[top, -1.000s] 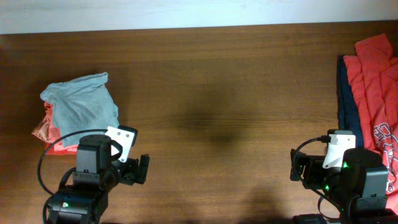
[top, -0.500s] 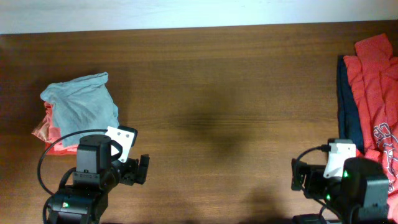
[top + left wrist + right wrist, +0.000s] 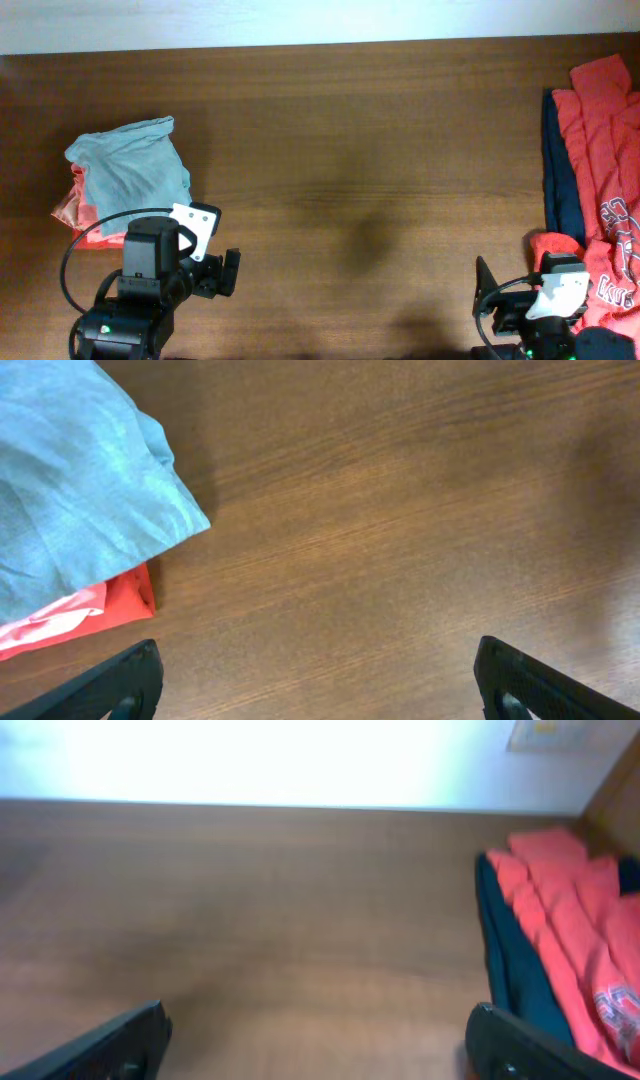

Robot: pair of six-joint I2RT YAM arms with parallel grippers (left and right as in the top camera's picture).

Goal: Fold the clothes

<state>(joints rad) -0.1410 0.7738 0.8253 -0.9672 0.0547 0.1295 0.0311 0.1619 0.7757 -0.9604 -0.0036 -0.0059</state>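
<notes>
- Right gripper: fingers spread, empty, beside the red shirt pile.
- Left gripper: spread, near the folded stack.
- Best approach: pinch one shirt's edge only and drag it to the table centre.

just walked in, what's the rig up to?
Clothes folding, currently between grabs. Both grippers are open with nothing in them. The left gripper hovers over bare table beside a grey-blue shirt that lies roughly folded on a red garment. The right gripper sits at the near edge, next to the unfolded pile of red and navy clothes.
</notes>
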